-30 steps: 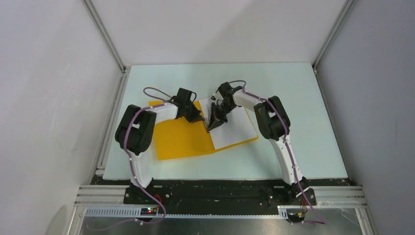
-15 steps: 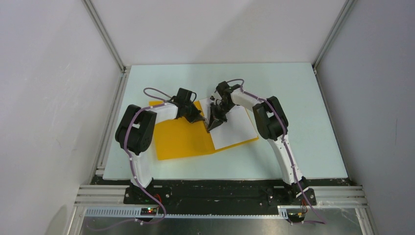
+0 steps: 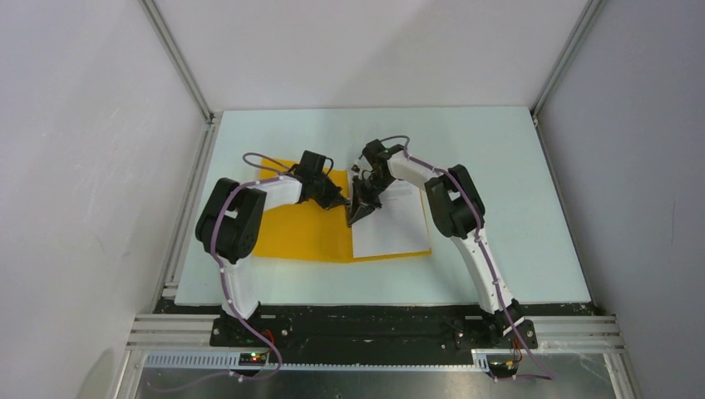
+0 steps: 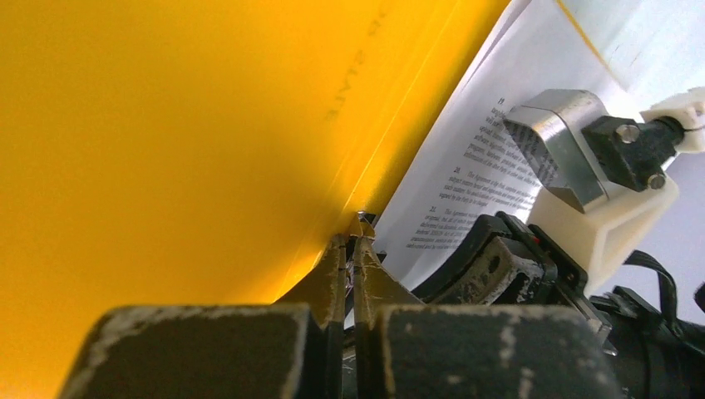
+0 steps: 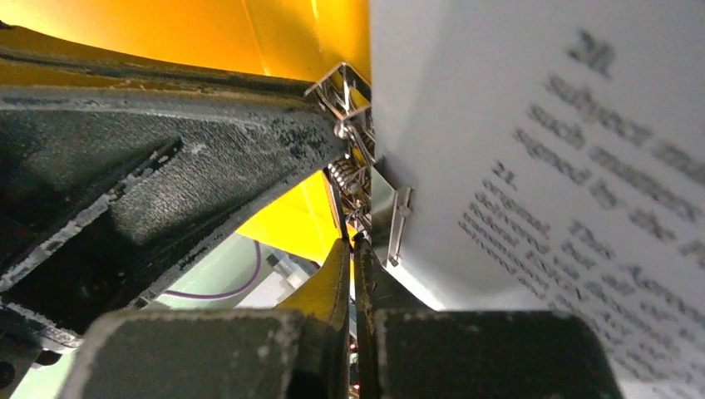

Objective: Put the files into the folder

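Folder (image 3: 299, 233) open, spine running away from me; files (image 3: 391, 233) lie on its right cover. Clip bar (image 5: 353, 170) sits about midway along the spine. Left gripper (image 3: 342, 202) and right gripper (image 3: 357, 214), both pressed together, flank the clip, tips right at it. Equally near, I judge.

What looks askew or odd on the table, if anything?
Only slightly: the files lie on the right cover of the folder, but by the metal clip their edge seems to curl up, not flat.

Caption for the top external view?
Both arms meet at the spine of the open orange folder, left pincer and right pincer shut, white files lying on its right cover.
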Controlling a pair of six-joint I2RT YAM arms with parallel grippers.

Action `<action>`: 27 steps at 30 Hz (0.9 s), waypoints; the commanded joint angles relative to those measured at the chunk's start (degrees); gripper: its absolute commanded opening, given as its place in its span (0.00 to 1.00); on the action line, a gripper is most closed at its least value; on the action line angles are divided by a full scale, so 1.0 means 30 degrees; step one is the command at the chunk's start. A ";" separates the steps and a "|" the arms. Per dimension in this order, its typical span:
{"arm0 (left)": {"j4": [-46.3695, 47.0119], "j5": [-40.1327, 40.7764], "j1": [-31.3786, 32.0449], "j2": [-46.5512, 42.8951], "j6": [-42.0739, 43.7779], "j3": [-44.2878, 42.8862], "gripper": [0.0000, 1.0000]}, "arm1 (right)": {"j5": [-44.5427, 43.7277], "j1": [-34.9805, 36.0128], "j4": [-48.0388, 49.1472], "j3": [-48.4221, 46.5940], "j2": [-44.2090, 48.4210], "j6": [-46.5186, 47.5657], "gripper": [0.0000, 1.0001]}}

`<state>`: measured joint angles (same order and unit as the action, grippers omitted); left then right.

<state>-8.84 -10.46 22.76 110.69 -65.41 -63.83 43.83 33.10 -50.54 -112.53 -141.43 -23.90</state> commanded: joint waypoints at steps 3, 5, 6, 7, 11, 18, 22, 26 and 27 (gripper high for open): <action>-0.1823 0.0320 0.1083 0.1788 -0.0927 0.1023 0.00 | 0.1110 0.0505 0.3343 0.0912 -0.0791 -0.0964 0.02; -0.1828 0.0362 0.1062 0.1384 -0.0426 0.0688 0.00 | 0.1171 0.0274 0.3181 0.0998 -0.0085 -0.0979 0.09; -0.1813 0.0354 0.1056 0.1183 0.0095 0.0524 0.00 | 0.1104 0.0157 0.3144 0.1099 0.0450 -0.0930 0.12; -0.1825 0.0309 0.1055 0.0711 0.0373 0.0093 0.07 | 0.1098 -0.0128 0.3029 0.1126 0.0695 -0.0776 0.14; -0.1834 -0.0115 0.0737 -0.0980 0.2543 -0.1356 0.41 | -0.0023 -0.1115 0.2389 0.1011 0.2122 0.0168 0.37; -0.2146 -0.0763 0.0125 -0.4101 0.7209 -0.2737 0.70 | -0.0761 -0.2401 0.1778 0.1324 0.3452 0.1602 0.44; -0.2477 -0.0998 -0.0545 -0.6302 1.0697 -0.3072 0.75 | -0.0375 -0.2773 0.2140 0.1481 0.4267 0.2012 0.45; -0.4080 0.0261 -0.3094 -0.8719 1.3217 -0.2671 0.80 | -0.0617 -0.3229 0.2094 0.1509 0.5574 0.3640 0.49; -0.4823 0.0584 -0.3583 -0.9390 1.3760 -0.2533 0.81 | -0.0861 -0.3509 0.1924 0.1710 0.6135 0.4395 0.50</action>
<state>-17.17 -12.60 18.65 90.32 -35.07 -70.96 42.63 23.75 -45.10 -107.74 -130.89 -18.00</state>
